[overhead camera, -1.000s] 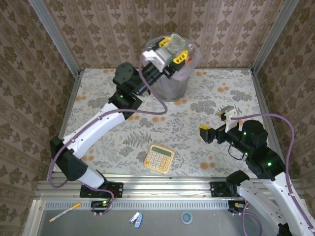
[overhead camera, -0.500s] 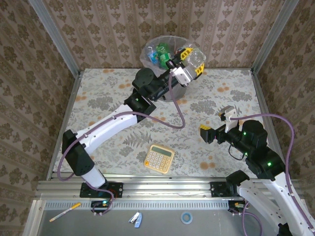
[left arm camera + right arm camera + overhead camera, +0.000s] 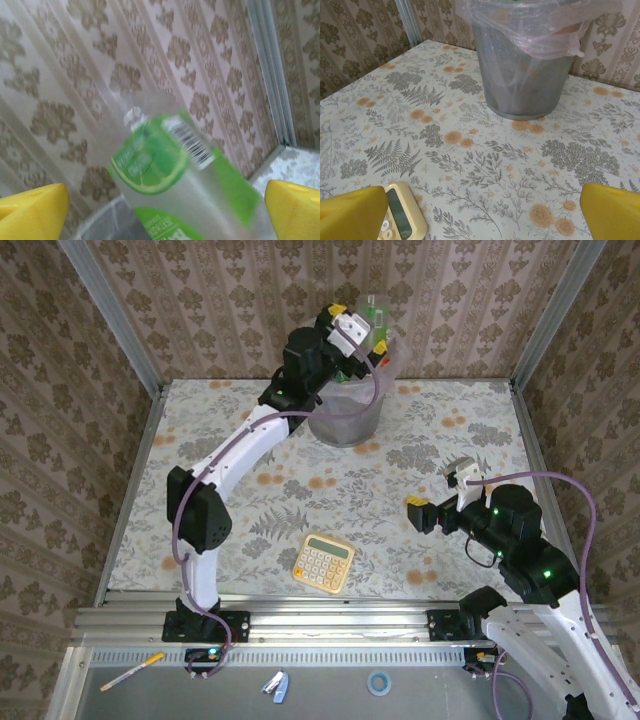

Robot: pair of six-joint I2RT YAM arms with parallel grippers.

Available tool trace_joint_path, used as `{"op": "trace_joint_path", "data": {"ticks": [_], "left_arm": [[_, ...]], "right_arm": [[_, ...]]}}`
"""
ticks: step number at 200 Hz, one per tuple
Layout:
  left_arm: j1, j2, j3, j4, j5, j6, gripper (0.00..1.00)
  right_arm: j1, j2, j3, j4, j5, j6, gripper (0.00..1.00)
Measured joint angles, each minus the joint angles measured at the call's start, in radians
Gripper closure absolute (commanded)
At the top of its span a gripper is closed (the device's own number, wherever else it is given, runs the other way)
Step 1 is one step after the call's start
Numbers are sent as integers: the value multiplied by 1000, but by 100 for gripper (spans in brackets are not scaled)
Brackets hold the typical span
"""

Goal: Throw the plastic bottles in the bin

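At the 12 o'clock edge of the table [image 3: 200, 450], the left gripper [image 3: 165, 197] is positioned over the bin [image 3: 345, 415], its fingers spread wide. A clear plastic bottle [image 3: 160, 160] with a green label sits tilted between them, unclamped. At 4 o'clock, the right gripper [image 3: 480, 210] is spread apart with nothing between its fingers. The yellow calculator [image 3: 323, 562] lies at 6 o'clock.

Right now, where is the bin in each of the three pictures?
Top view: the bin stands at the far edge, centre.
Left wrist: a grey strip at the bottom, probably its rim, under a green-labelled bottle.
Right wrist: upper middle, on the floral tablecloth.
Shared landmark: the patterned wallpaper behind it.
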Motion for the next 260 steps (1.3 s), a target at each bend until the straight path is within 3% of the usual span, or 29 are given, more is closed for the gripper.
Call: {"op": "trace_joint_path", "data": {"ticks": [114,154,260], "left_arm": [[-26,-294,33,-115,-172,-90,0],[-26,-418,-147,-155,-187,-143,0],[-24,-937,-610,-168,-217,-198,0]], "right_arm": [[0,-11,0,-3,-1,9,0],[0,-11,0,-3,-1,23,0],[0,65,0,25,0,91,0]]}}
